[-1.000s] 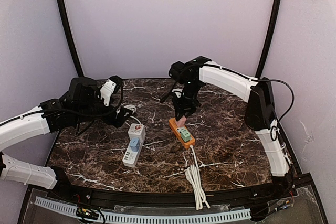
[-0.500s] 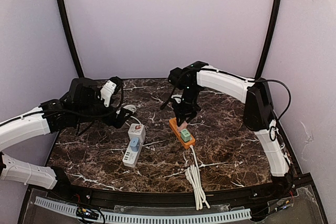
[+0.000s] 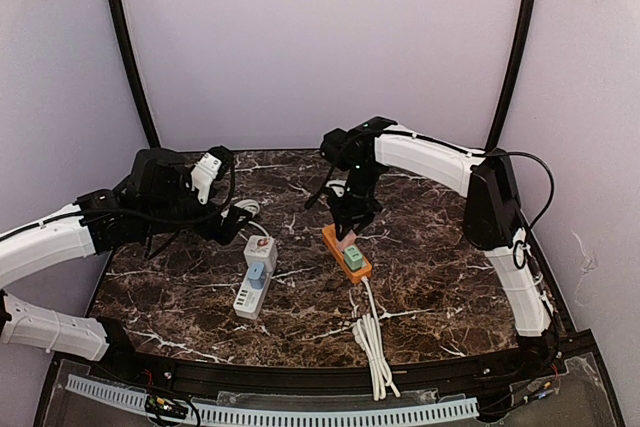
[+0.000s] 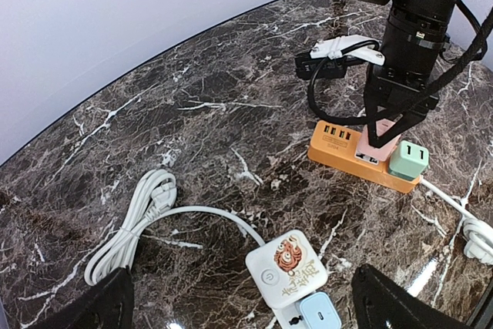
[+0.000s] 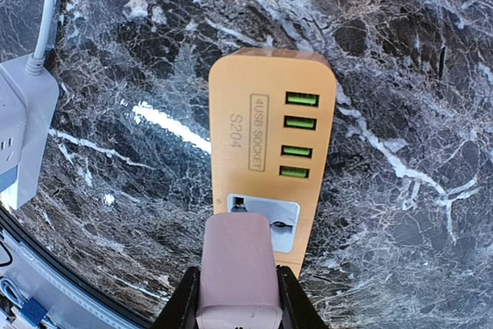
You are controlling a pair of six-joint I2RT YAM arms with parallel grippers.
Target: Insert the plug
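Showing the right gripper (image 5: pixel 237 298) at the bottom centre of the right wrist view, its two dark fingers (image 5: pixel 185 302) clamped on the flanks of the pink, smooth, rounded-block plug (image 5: pixel 237 263). The plug stands upright over the white socket face at the middle of the orange plastic power strip (image 5: pixel 269 105); whether its pins are seated cannot be told. Four green USB ports run in a column along the strip's upper half, beside raised lettering.

In the top view the strip lies slantwise at the centre of the dark, white-veined, glossy marble table (image 3: pixel 440 277), with a mint-green square adapter (image 3: pixel 353 257) plugged in just below the pink plug. Bare marble stretches to the right of the strip and above it, up to the curved black rim where the table meets the pale lilac walls.

Left of centre lies a white power strip (image 3: pixel 252 287) bearing a pale blue adapter (image 3: pixel 257 272) — well apart from the orange one. A bundled white cable (image 3: pixel 372 342) rests near the lower edge.

The left gripper (image 4: pixel 243 283) hangs above the white strip — jaws spread wide, holding nothing.
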